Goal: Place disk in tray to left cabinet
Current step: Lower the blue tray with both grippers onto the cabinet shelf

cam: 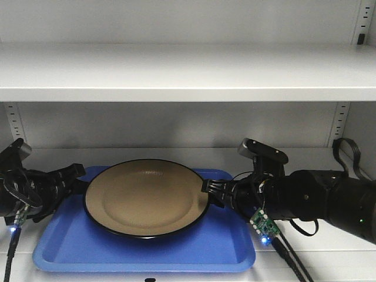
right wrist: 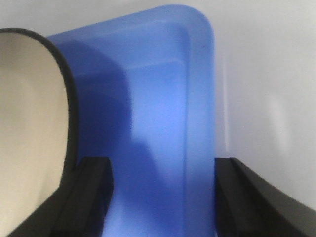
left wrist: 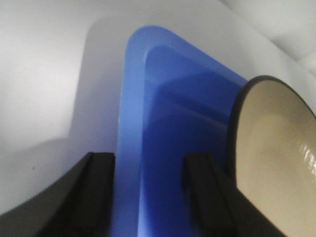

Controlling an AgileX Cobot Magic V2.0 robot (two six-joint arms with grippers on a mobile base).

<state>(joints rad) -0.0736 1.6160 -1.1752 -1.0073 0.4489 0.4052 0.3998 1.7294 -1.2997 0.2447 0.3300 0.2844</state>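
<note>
The tan disk (cam: 147, 197) with its black rim lies in the blue tray (cam: 76, 241), which sits on the lower shelf of the white-grey left cabinet (cam: 176, 76). My left gripper (cam: 73, 176) is open at the tray's left end. In the left wrist view its jaws (left wrist: 148, 163) straddle the tray rim (left wrist: 131, 123), with the disk (left wrist: 271, 143) to the right. My right gripper (cam: 211, 194) is open at the tray's right end. In the right wrist view its jaws (right wrist: 160, 168) straddle the tray rim (right wrist: 200, 98), with the disk (right wrist: 29, 123) on the left.
An upper shelf (cam: 188, 88) hangs low over the tray. Slotted side rails (cam: 338, 120) run up the back wall at both sides. The white shelf surface (right wrist: 266, 98) extends to the right of the tray and to its left (left wrist: 44, 89).
</note>
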